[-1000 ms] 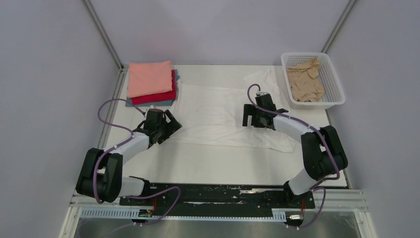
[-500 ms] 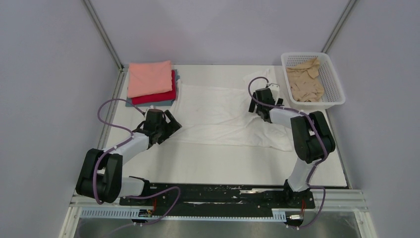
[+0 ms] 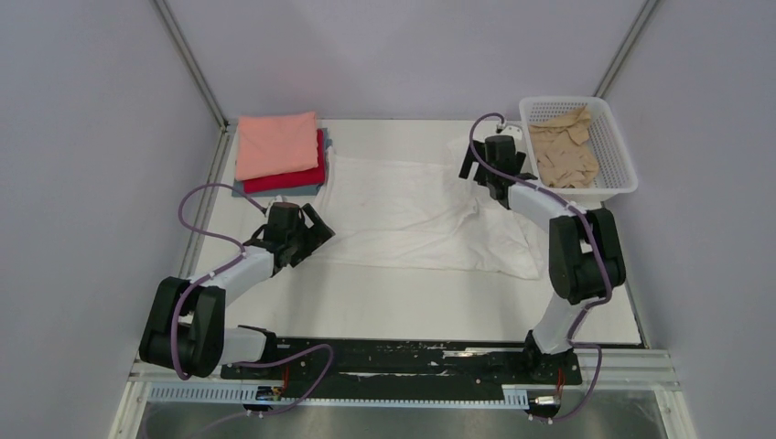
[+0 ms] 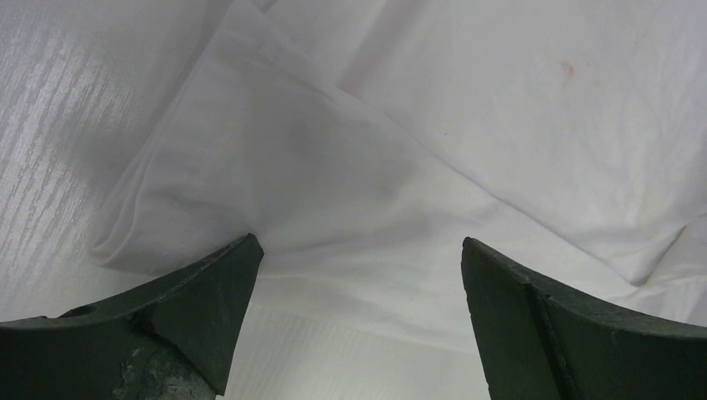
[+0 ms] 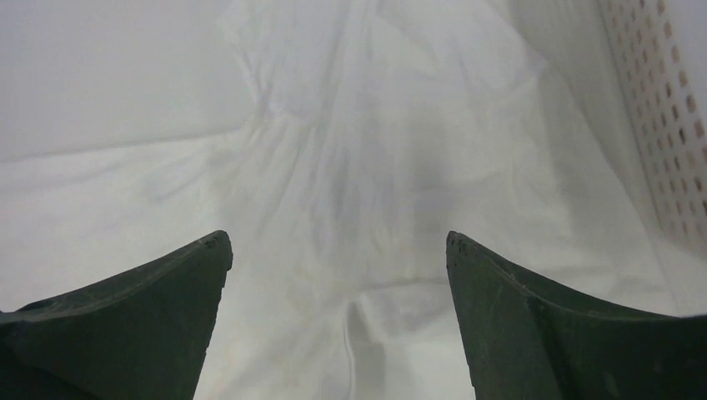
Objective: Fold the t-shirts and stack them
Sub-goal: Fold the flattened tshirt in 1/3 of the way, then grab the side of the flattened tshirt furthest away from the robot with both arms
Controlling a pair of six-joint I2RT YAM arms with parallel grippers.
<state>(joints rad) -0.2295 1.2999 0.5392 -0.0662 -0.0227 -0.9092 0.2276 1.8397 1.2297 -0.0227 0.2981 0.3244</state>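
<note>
- Though its right side has shifted only slightly, the white shirt (image 3: 393, 215) lies spread over the middle of the table (image 3: 412, 306), with no fold made yet.
- At the far left corner the stack (image 3: 276, 144) (pink on red on grey-blue) sits as before, just beside the shirt's far edge.
- At the far right, the basket (image 3: 624, 188) holds the tan shirt (image 3: 563, 154), untouched and awaiting its turn.
- From over the shirt's right half, the right gripper (image 5: 334, 240) has travelled to the far right sleeve (image 5: 350, 125), just beside the basket. Its jaws are wide and hold nothing. It seems to be lining up a grasp for the first fold.
- By contrast, the left gripper (image 4: 358, 242) has not moved. It hovers over the shirt's near left edge, jaws wide and empty.
</note>
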